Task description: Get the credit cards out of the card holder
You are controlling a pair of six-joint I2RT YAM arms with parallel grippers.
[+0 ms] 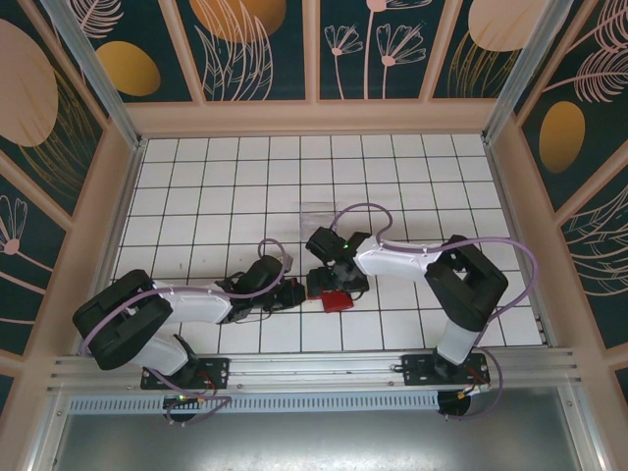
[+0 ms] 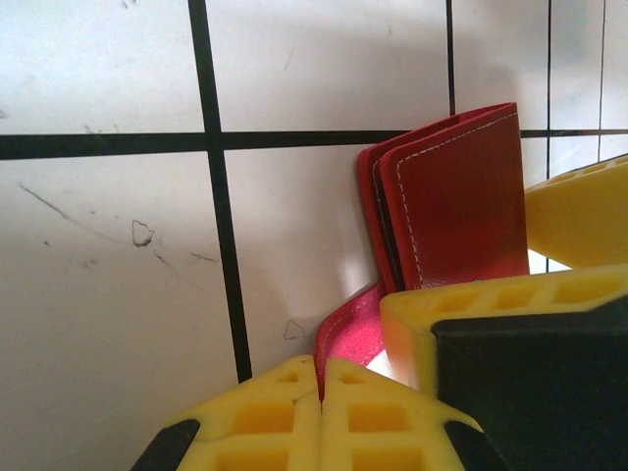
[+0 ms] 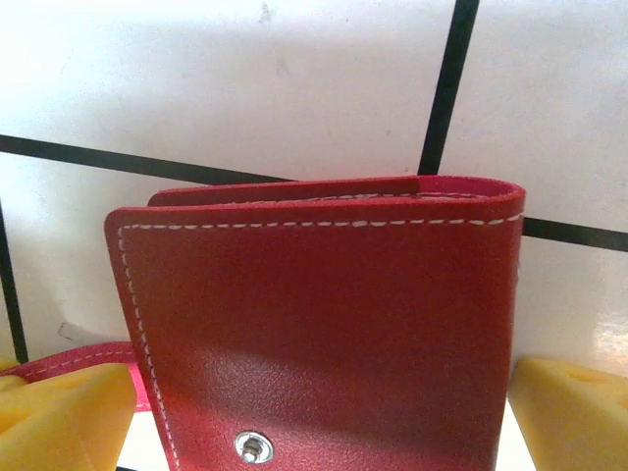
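Pinching the card holder's (image 2: 456, 196) red tab (image 2: 348, 339), the left fingers (image 2: 285, 412) are shut; the right fingers (image 3: 59, 412) are spread wide astride it.

We find no readable text, label, brand, number or sign in any view. The red card holder (image 3: 324, 324) shows us only white stitching and a plain metal snap (image 3: 253, 447). The white tabletop (image 1: 226, 167) carries only a black grid, and the wall panels (image 1: 245, 39) only painted plants and orange discs.
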